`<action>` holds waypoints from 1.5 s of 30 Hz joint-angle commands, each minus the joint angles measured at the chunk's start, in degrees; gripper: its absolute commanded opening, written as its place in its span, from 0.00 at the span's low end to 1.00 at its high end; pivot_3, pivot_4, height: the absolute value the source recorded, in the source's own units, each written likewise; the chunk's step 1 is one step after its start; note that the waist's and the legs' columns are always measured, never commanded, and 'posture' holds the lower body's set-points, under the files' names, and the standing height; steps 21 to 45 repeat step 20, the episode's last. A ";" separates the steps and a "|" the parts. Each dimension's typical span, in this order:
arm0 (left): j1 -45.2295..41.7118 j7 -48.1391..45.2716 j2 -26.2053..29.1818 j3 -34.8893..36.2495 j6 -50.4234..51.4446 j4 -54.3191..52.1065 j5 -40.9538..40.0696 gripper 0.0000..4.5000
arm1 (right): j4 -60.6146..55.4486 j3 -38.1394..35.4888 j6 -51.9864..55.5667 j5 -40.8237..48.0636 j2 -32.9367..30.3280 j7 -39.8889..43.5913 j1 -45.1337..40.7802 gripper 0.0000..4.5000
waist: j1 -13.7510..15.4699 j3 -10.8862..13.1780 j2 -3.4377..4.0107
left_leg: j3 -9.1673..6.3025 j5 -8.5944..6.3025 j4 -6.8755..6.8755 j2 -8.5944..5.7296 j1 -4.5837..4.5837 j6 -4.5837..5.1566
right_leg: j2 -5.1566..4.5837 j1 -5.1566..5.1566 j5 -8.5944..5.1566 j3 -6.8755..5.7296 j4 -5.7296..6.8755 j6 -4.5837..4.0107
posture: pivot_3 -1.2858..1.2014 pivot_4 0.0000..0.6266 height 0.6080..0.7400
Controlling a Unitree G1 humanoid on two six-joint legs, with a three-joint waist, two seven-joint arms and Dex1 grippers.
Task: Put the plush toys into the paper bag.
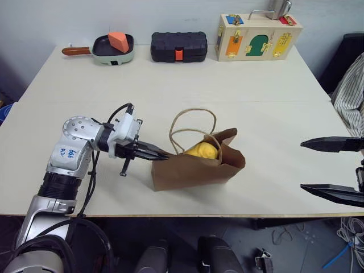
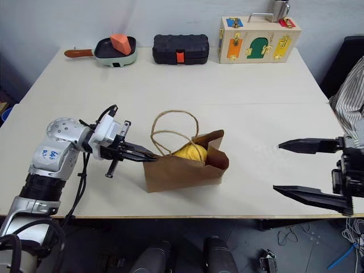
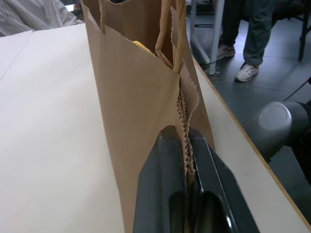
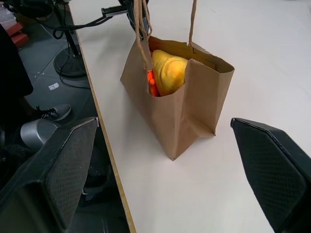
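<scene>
Brown kraft paper bag stands upright, rim pinched between left gripper jaws, likely steadying it. Yellow and orange plush toys sit inside. Right gripper spread wide, well clear beside bag.

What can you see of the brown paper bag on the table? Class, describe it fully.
The paper bag is plain brown kraft with a zigzag-cut rim and two twisted paper-cord handles. It sits near the table's front edge, mouth open. Inside lie a yellow plush toy and a bit of an orange one. The left gripper is shut on its end rim; the open right gripper stays apart.
</scene>
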 commanded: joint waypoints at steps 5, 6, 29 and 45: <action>3.93 4.21 7.90 5.13 14.34 -12.65 -4.82 0.49 | 4.78 8.19 -5.37 -1.20 -0.87 1.06 -5.87 1.00 | -0.50 0.02 -0.02 | 0.01 0.00 -0.05 0.02 -0.02 0.00 | 0.01 -0.06 0.00 0.03 0.03 0.00 | 0.52 0.24 1.00; 5.08 4.75 10.39 6.92 18.35 -14.90 -6.64 0.55 | 6.30 9.86 -6.23 -1.71 -1.35 1.71 -7.31 1.00 | -0.49 0.02 -0.02 | 0.01 0.00 -0.05 0.03 -0.02 -0.01 | 0.01 -0.06 0.00 0.02 0.01 0.00 | 0.52 0.24 1.00; 31.94 2.31 30.44 46.65 42.18 -24.46 -18.55 1.00 | 25.58 27.42 -12.72 -7.82 -5.09 13.85 -26.77 1.00 | -0.31 0.12 0.14 | -0.01 -0.03 -0.11 0.05 -0.04 0.03 | -0.02 -0.03 -0.02 -0.01 -0.17 -0.04 | 0.52 0.24 1.00; 31.94 2.31 30.44 46.65 42.18 -24.46 -18.55 1.00 | 25.58 27.42 -12.72 -7.82 -5.09 13.85 -26.77 1.00 | -0.31 0.12 0.14 | -0.01 -0.03 -0.11 0.05 -0.04 0.03 | -0.02 -0.03 -0.02 -0.01 -0.17 -0.04 | 0.52 0.24 1.00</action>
